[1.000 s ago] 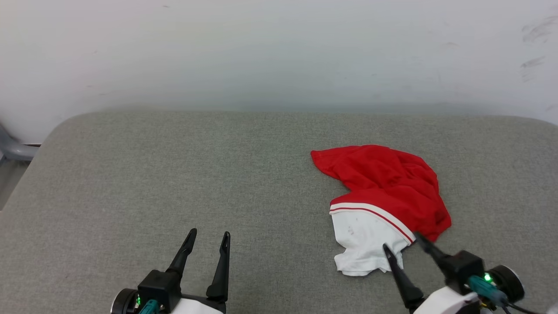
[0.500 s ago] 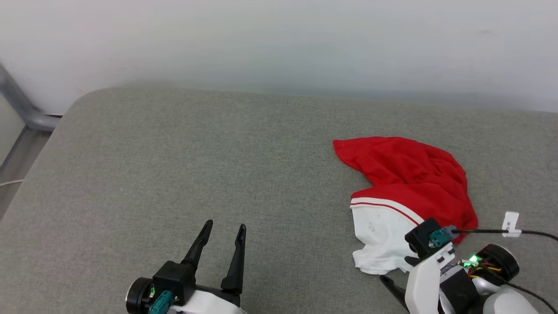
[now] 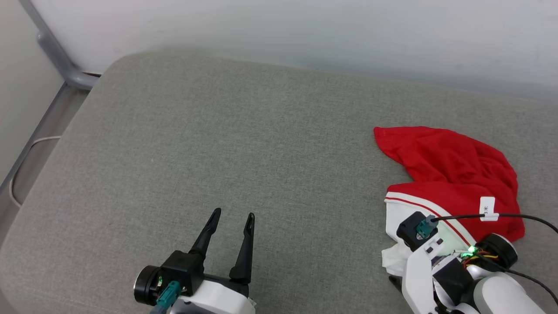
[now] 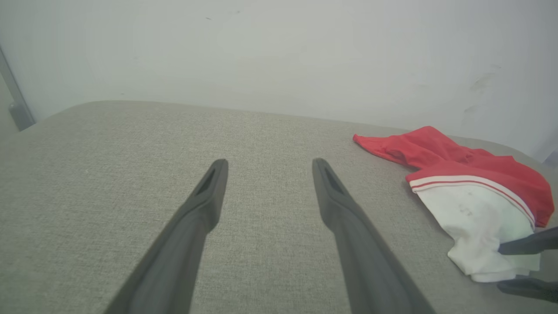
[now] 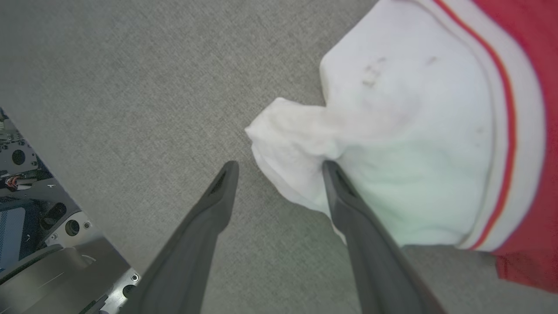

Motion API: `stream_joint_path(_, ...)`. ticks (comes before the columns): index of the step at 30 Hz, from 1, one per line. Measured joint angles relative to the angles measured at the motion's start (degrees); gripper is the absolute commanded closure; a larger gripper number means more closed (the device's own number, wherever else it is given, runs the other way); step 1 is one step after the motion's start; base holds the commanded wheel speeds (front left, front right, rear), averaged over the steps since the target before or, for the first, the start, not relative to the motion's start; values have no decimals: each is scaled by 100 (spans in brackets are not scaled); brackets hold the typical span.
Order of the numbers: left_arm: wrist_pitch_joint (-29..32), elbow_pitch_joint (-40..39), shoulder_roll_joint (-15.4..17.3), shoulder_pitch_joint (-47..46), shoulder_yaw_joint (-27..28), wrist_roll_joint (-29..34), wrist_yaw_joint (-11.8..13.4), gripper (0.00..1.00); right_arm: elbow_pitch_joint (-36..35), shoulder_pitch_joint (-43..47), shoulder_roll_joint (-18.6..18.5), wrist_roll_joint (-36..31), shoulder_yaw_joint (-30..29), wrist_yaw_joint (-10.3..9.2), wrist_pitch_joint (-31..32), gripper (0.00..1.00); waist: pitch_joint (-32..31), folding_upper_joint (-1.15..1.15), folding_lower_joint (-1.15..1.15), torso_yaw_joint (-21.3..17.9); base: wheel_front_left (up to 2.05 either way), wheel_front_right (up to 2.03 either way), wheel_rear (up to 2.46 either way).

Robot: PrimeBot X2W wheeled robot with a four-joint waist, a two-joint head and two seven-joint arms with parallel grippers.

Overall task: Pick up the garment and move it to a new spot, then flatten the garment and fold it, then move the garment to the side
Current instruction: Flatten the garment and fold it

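Evidently early in the task. The garment point(image 3: 453, 170) lies crumpled on the right side of the grey fabric-covered worktop point(image 3: 244, 139). It is not lifted, flattened or folded. By this reading the first pick-up is only being lined up, and the move, the flattening, the fold and the final shift aside are all left.

- Right hand point(image 5: 280, 168): fingers spread, straddling the bunched end of the white sleeve point(image 5: 405, 131). One finger lies against the sleeve's edge and the other is over bare fabric. Nothing is pinched.
- Left hand point(image 3: 233, 214): fingers spread over bare worktop, well apart from the garment, holding nothing.

Orientation, head view: the heap's long axis runs diagonally, from a red corner at the far left of the heap toward its near right. The red body sits farther out. The white sleeve with its striped trim points back toward the robot. No lettering or number is visible on the upper side.
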Motion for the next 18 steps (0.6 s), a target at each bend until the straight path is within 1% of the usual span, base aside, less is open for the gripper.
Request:
stream_joint_path(8,0,-16,-1,-66,-53,-8,53,0,612,-88,-7,33,215,-3,-93,0,160,0,0,147,0,0,0)
stream_joint_path(9,0,-16,-1,-76,-51,-8,54,0,662,-107,-10,73,267,-4,-101,9,165,0,0,145,0,0,0)
stream_joint_path(10,0,-15,-1,-85,-47,-7,62,0,701,-139,-24,96,344,-5,-138,53,166,0,0,139,0,0,0)
stream_joint_path(11,0,-13,-1,-86,-42,-5,76,0,737,-162,-34,119,383,-7,-179,95,165,0,0,128,0,0,0)
stream_joint_path(12,0,-7,0,-86,-34,-4,77,0,764,-200,-46,154,448,-14,-241,100,159,0,0,115,0,0,0)
stream_joint_path(18,0,29,-2,-78,23,12,74,0,744,-317,-8,379,638,-8,-835,100,13,0,0,-36,0,0,0)
